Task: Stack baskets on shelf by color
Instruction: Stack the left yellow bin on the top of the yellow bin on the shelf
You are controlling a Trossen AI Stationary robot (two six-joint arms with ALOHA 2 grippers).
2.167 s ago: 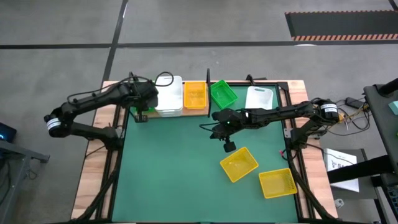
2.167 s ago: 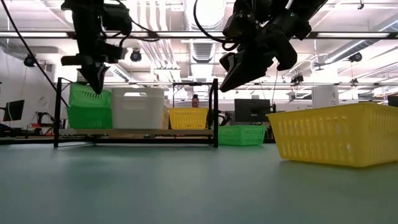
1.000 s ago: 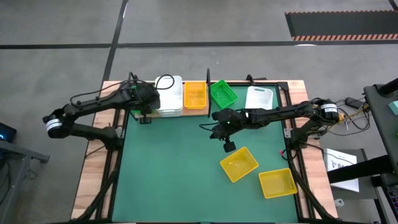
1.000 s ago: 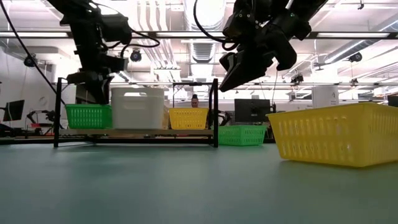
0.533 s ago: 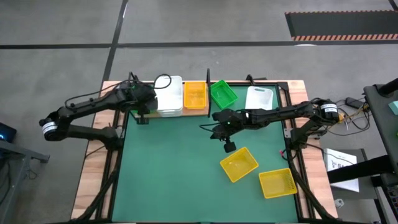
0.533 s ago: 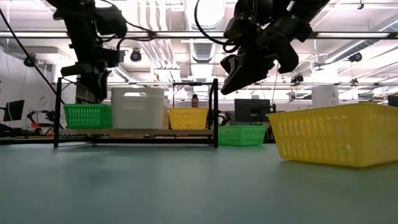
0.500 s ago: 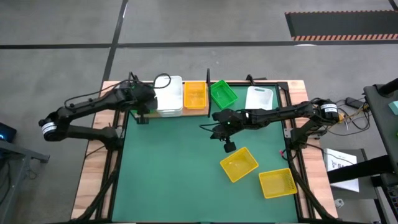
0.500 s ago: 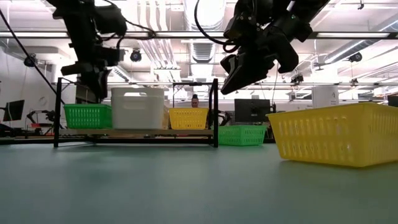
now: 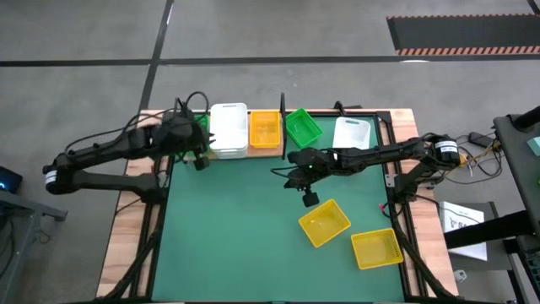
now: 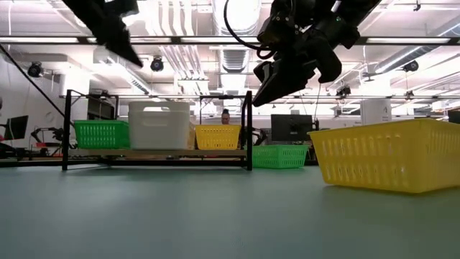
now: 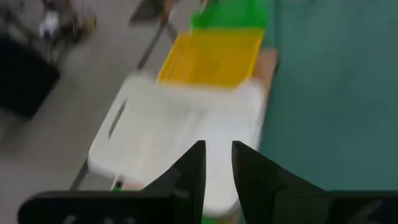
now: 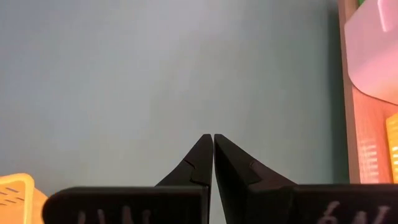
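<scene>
The shelf (image 9: 272, 153) stands at the table's far left. On it sit a green stack (image 10: 100, 134), a white stack (image 9: 229, 129) and one yellow basket (image 9: 265, 128). My left gripper (image 9: 196, 142) hovers open and empty above the green and white stacks; its wrist view looks down on the white stack (image 11: 186, 124). Right of the shelf, a green basket (image 9: 302, 127) and a white basket (image 9: 351, 133) rest on the table. Two yellow baskets (image 9: 324, 222) (image 9: 376, 248) lie on the mat. My right gripper (image 9: 310, 199) hangs shut and empty above the mat.
The shelf's black posts (image 10: 249, 129) rise at its ends. Bare green mat (image 9: 228, 228) lies in front of the shelf and to the left of the yellow baskets. Wooden table edges (image 9: 126, 228) flank the mat.
My left gripper has risen from just above the green stack on the shelf, rolling as it went. The upper green basket has gone down into the lower one. My right arm has kept still.
</scene>
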